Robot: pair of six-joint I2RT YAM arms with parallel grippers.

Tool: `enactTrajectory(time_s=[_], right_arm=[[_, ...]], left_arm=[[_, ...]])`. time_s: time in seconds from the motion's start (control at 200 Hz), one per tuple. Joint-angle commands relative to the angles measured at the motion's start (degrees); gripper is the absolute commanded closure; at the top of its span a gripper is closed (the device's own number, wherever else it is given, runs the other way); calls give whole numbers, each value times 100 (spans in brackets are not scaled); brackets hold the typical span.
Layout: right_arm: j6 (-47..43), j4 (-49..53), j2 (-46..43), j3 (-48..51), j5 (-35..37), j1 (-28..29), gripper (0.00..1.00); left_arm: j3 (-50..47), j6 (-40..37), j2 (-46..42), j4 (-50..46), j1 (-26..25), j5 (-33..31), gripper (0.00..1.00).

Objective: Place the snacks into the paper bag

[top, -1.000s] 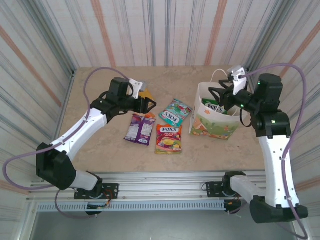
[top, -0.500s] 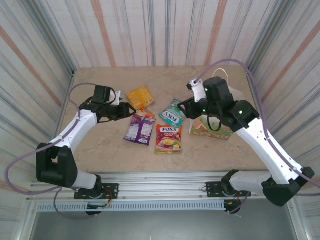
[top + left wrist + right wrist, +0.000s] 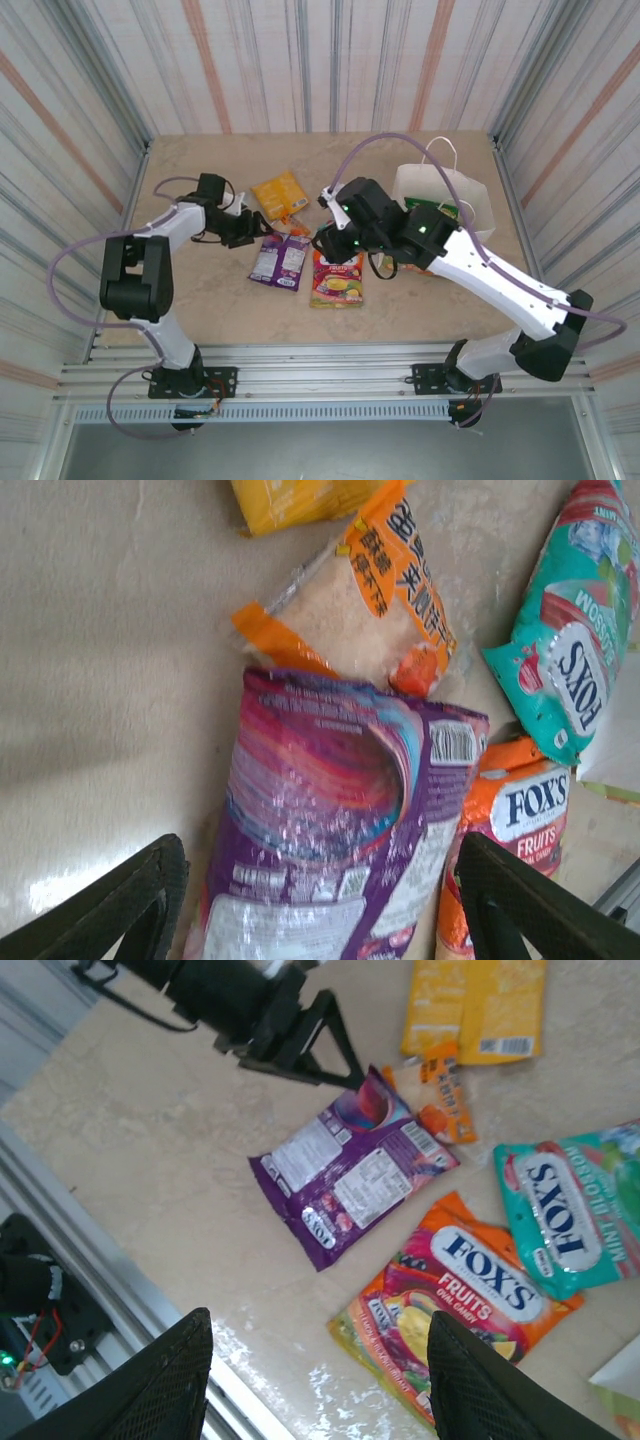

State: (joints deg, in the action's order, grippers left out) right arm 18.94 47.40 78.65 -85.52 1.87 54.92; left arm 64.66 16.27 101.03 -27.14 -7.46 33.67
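Note:
Several snacks lie mid-table. A purple packet (image 3: 281,258) (image 3: 330,830) lies between the spread fingers of my left gripper (image 3: 248,233) (image 3: 320,910), which stands open at the packet's far end. Beyond the purple packet are a tiny orange packet (image 3: 385,600) and a gold-orange packet (image 3: 280,190). My right gripper (image 3: 335,240) (image 3: 320,1390) hangs open and empty above the orange FOX'S packet (image 3: 338,280) (image 3: 470,1290). A teal FOX'S packet (image 3: 565,1210) lies to its right. The white paper bag (image 3: 470,195) stands upright at the right, with a green packet (image 3: 432,210) showing in its mouth.
Striped walls close in the table on three sides. A metal rail (image 3: 320,365) runs along the near edge. Bare tabletop (image 3: 200,290) lies to the left and in front of the packets. My right arm stretches across from the bag to the packets.
My right arm swung left from the bag's mouth to above the loose packets. My left gripper pulled back off the gold-orange packet to the purple one's end.

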Motion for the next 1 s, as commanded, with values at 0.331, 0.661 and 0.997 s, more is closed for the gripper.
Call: enactTrajectory(time_s=[0.331,0.661,0.997], right_arm=[[172,-451,368,-45,-213,80,44],[145,-530,383,22,-253,79,45],[128,-582,253,164,-194,46,47]], left_arm=[[169,-283,712,397,8,776,33],[-224,-169,700,775,-31,1001,48],[-339,-173,662,855,-80,970,79]])
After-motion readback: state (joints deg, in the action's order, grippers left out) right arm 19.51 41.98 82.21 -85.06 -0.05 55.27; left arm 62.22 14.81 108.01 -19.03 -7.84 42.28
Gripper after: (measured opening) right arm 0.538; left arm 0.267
